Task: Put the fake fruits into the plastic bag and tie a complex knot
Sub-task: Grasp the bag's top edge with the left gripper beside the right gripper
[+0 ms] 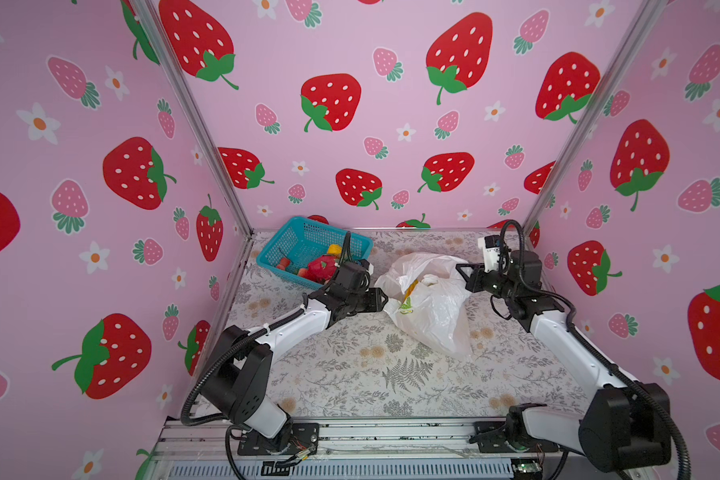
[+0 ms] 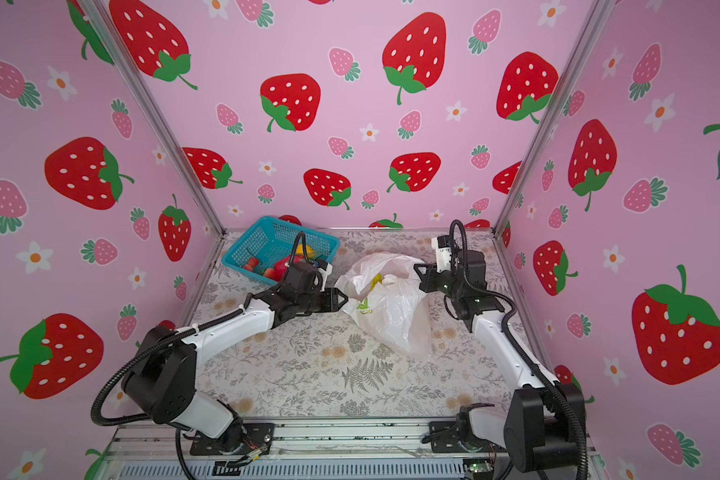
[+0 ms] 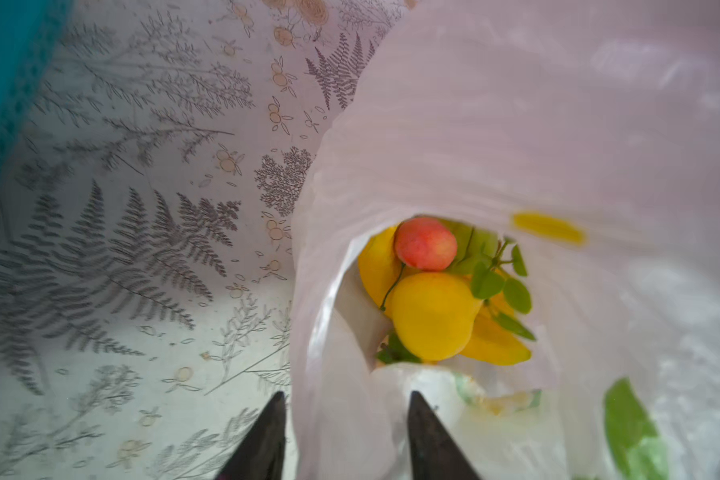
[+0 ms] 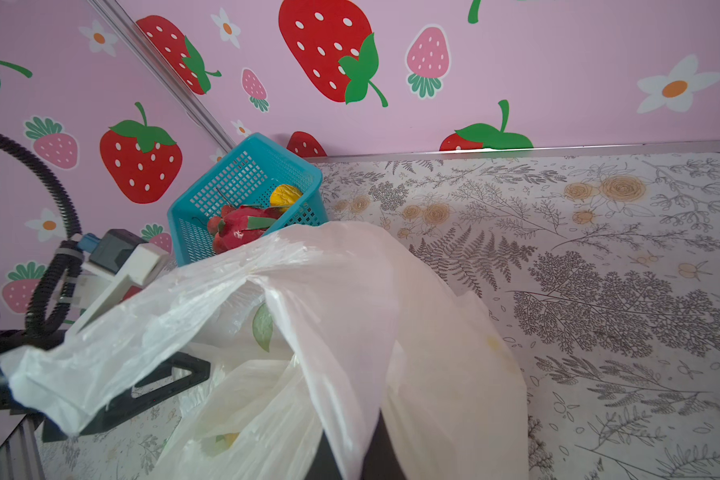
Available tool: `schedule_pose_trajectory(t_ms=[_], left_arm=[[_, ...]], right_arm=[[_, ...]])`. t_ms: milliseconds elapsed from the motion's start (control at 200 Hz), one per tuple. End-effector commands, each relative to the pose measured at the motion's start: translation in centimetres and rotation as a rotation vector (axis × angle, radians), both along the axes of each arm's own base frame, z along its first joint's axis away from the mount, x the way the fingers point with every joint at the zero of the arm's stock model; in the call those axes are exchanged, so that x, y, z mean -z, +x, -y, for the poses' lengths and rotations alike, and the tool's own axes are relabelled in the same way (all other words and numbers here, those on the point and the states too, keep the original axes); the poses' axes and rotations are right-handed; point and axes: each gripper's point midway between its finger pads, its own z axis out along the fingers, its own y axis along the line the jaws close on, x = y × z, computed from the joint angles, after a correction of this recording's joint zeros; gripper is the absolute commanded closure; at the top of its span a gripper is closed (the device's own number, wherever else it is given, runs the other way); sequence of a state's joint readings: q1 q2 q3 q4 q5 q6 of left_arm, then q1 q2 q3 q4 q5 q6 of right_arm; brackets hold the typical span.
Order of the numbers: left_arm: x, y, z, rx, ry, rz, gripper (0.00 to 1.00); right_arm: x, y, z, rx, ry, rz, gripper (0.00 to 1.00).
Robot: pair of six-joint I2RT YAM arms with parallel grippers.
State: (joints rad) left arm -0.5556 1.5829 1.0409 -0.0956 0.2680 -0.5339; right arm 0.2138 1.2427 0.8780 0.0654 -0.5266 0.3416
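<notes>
The plastic bag [image 1: 433,307] [image 2: 391,307] lies mid-table with its mouth held apart between my two grippers. Inside it, the left wrist view shows fake fruits: a yellow lemon [image 3: 433,316], a small red fruit [image 3: 425,243] and a banana bunch [image 3: 495,345]. My left gripper [image 1: 385,300] [image 3: 348,419] is at the bag's left rim, and its jaws stand apart with a fold of film between them. On the right rim, my right gripper [image 1: 460,270] [image 4: 371,453] is shut on the film. More fruits, a pink dragon fruit [image 1: 323,264] [image 4: 242,230] among them, lie in the basket. No knot shows.
A teal mesh basket [image 1: 304,241] [image 4: 242,178] stands in the back left corner, just behind the left wrist. Pink strawberry-print walls close the table in on three sides. The arm bases sit on the metal rail [image 1: 391,432] at the front edge.
</notes>
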Motion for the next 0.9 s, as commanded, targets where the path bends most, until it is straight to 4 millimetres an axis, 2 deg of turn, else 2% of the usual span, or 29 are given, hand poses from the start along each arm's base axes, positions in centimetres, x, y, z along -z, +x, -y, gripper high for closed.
schedule_pose_trajectory(t_ms=[0,80,140,300,420,530,625,780,895], left_arm=[[-4.4,0.9,2.0,0.049,-0.092,0.075,0.73],[-6.3,-0.2,2.5,0.086,-0.123,0.114,0.85],[-8.4,-1.6,3.0,0.134,-0.155,0.156,0.9],[-15.0,-7.7,5.6,0.364,-0.301,0.29,0.92],[-17.0,-11.1,6.3,0.461,-0.325,0.374,0.92],[-16.8,-13.0,7.1,0.514,-0.307,0.431,0.92],[-15.8,-14.2,7.8,0.554,-0.287,0.464,0.92],[-12.4,-15.1,9.1,0.588,-0.227,0.475,0.91],[-9.6,-15.1,9.4,0.597,-0.16,0.454,0.85]], right_arm=[[-1.7,0.4,-0.3,-0.011,0.04,0.032,1.0],[-3.4,0.7,-0.6,-0.02,0.061,0.063,1.0],[-4.9,1.1,-0.5,-0.015,0.063,0.091,1.0],[-9.1,1.6,-0.4,-0.004,0.059,0.168,1.0],[-10.4,1.4,-0.9,-0.035,0.071,0.18,1.0],[-10.2,1.6,-1.9,-0.073,0.072,0.164,1.0],[-9.8,1.5,-4.1,-0.154,0.088,0.147,1.0],[-7.9,1.3,-7.7,-0.275,0.098,0.102,1.0],[-5.9,1.0,-9.9,-0.342,0.085,0.064,1.0]])
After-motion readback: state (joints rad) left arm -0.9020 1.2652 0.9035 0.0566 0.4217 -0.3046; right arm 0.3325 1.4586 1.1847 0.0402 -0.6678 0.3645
